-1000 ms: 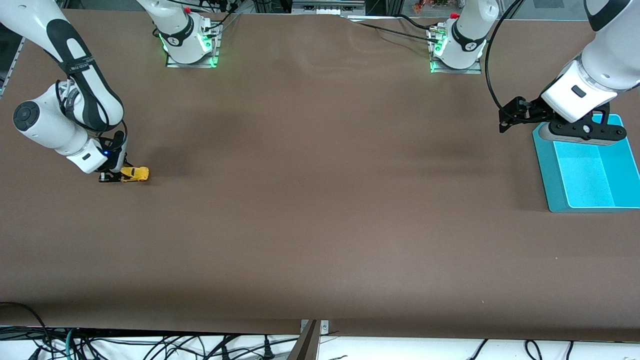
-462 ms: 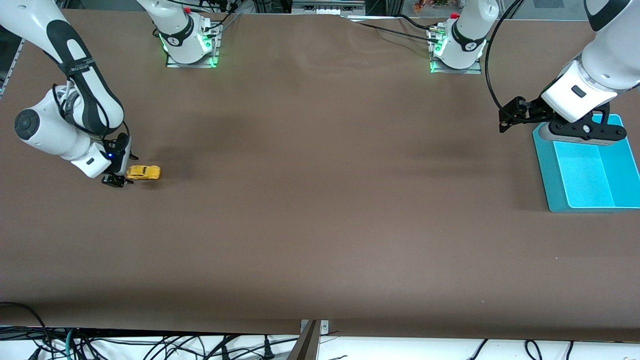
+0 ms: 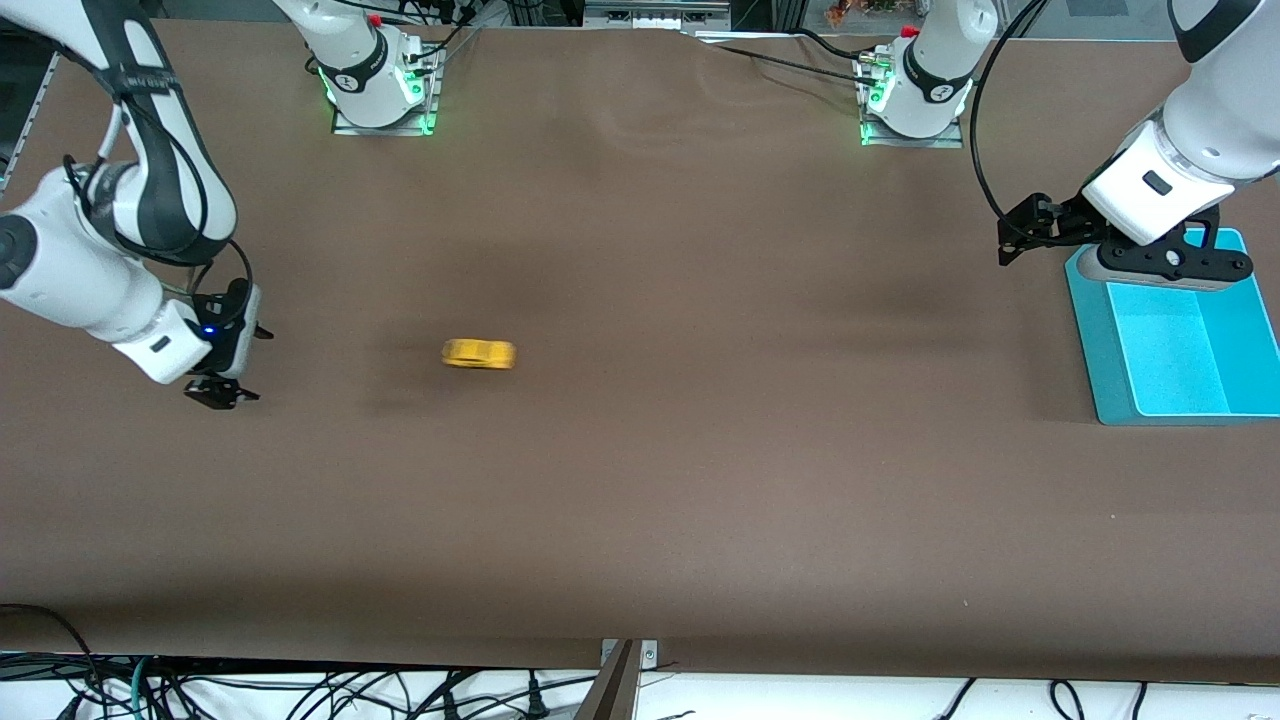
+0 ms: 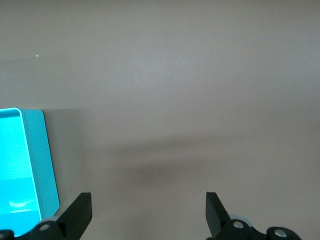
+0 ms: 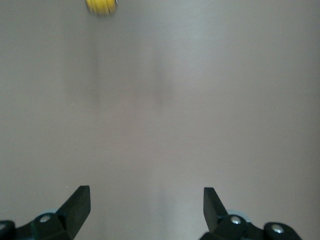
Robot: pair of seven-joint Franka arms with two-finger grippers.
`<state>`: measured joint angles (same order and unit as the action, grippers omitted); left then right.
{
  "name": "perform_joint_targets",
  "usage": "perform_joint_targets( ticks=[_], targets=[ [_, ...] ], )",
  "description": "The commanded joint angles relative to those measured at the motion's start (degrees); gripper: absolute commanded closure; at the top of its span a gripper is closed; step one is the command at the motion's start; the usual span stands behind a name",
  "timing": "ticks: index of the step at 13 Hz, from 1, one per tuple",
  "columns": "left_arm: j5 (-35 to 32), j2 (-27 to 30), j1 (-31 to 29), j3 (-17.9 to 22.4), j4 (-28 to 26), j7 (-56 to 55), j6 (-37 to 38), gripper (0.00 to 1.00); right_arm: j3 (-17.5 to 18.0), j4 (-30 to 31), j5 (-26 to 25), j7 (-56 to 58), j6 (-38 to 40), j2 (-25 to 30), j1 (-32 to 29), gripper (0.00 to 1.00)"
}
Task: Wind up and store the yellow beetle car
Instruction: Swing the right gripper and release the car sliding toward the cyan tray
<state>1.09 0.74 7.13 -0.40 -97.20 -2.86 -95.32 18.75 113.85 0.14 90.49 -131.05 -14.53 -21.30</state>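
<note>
The right gripper (image 3: 228, 365) is hovering low over the brown worktop (image 3: 640, 480) with jaws wide and empty, the yellow beetle car (image 3: 479, 354) is rolling away from it mid-worktop, and the waiting left gripper (image 3: 1012, 240) is hanging open-jawed beside the teal bin (image 3: 1100, 340).
</note>
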Motion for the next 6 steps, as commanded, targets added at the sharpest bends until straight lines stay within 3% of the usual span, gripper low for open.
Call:
perform_joint_targets(
  ticks=[1, 6],
  targets=[
    [-1.2, -0.5, 0.3, 0.0, 1.6, -0.3, 1.4, 0.0, 0.5, 0.3, -0.4, -4.8, 3.2, 7.0, -0.3, 0.0],
    [-1.2, -0.5, 0.3, 0.0, 1.6, -0.3, 1.4, 0.0, 0.3, 0.3, -0.5, -14.4, 7.2, 12.6, -0.4, 0.0]
  ],
)
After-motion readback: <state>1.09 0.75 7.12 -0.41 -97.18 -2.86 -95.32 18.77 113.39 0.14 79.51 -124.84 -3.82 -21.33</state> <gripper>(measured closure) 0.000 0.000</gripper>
